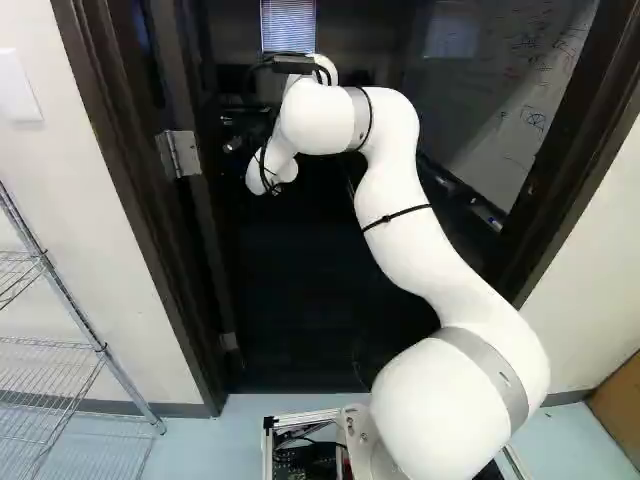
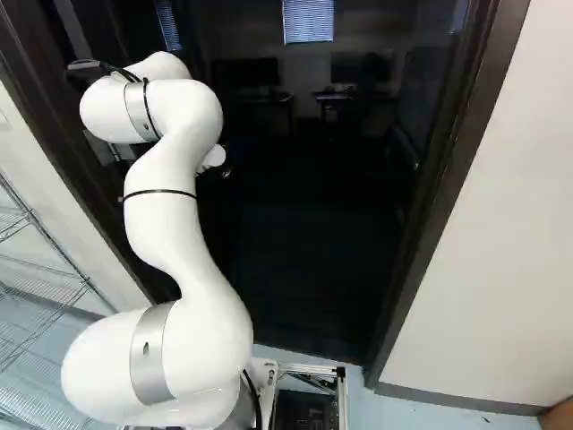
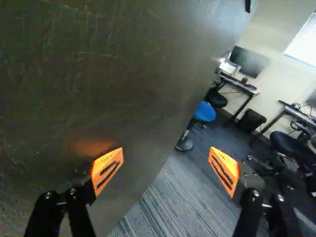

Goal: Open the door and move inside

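Note:
The dark door [image 3: 98, 69] stands swung inward on its hinge [image 1: 180, 154] at the left of the doorway [image 1: 300, 280]. Beyond the arm's wrist, the gripper [image 1: 235, 143] is small and dark beside the door side of the opening in the left base view. Seen from the wrist, the gripper [image 3: 166, 165] is open, its orange pads wide apart with nothing between them. One finger is close to the door's face, where an orange glow shows; touching or not, I cannot tell. The other finger is over the room's carpet, past the door's edge. No handle is visible.
Dark frame posts [image 2: 448, 170] flank the arm, with a wire shelf [image 1: 60, 340] outside on the left and a whiteboard [image 1: 510, 90] inside on the right. Farther in are a blue stool [image 3: 204, 112], desks [image 3: 237, 84] and chairs. A brown box [image 1: 615, 405] stands outside at the right.

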Tool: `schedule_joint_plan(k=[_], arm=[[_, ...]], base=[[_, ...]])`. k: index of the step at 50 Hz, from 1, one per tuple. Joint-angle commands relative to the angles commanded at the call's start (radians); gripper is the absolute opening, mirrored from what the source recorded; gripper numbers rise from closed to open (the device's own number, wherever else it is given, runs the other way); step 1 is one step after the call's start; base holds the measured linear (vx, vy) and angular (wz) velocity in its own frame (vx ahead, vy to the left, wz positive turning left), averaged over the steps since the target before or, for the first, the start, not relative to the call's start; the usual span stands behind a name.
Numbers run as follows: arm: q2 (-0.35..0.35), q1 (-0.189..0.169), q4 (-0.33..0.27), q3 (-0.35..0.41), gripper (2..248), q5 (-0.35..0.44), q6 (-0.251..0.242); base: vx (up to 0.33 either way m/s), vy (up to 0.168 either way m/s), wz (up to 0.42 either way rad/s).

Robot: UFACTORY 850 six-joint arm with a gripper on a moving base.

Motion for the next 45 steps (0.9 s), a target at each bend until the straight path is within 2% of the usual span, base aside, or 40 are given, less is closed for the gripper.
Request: schedule_joint_plan(k=[22, 45], arm=[[0.036, -0.030, 0.002, 0.051, 247, 0.000, 0.000], [0.127, -0.071, 0.017, 0.179, 247, 0.000, 0.000]], base=[[0.000, 0.000, 0.000], [0.000, 0.000, 0.000]])
